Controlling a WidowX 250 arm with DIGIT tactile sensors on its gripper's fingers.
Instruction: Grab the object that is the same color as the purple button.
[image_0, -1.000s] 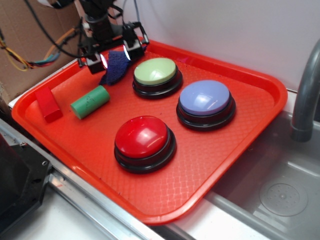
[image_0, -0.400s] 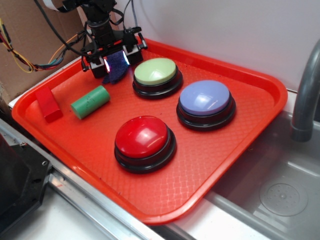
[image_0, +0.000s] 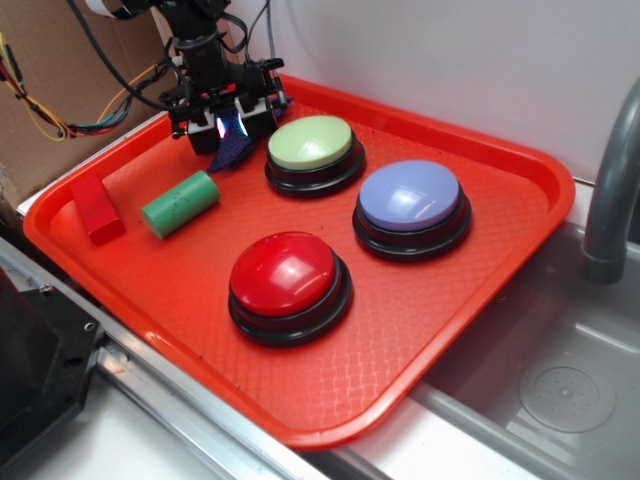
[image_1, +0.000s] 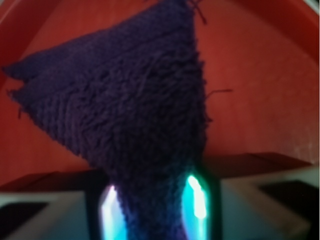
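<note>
at the upper left of the exterior frame, the black claw (image_0: 228, 125) is clamped on the small dark purple fuzzy triangular cloth (image_0: 231, 146), over the far left corner of the orange-red plastic tray (image_0: 480, 300). close up from the wrist, the cloth (image_1: 125, 115) spreads above the glowing fingertips (image_1: 196, 197). the pale lavender domed button (image_0: 410, 208) sits at centre right.

no readable text, labels or numbers

Red block (image_0: 96, 207) beside green cylinder (image_0: 180, 203) — orange tray (image_0: 420, 340).
</note>
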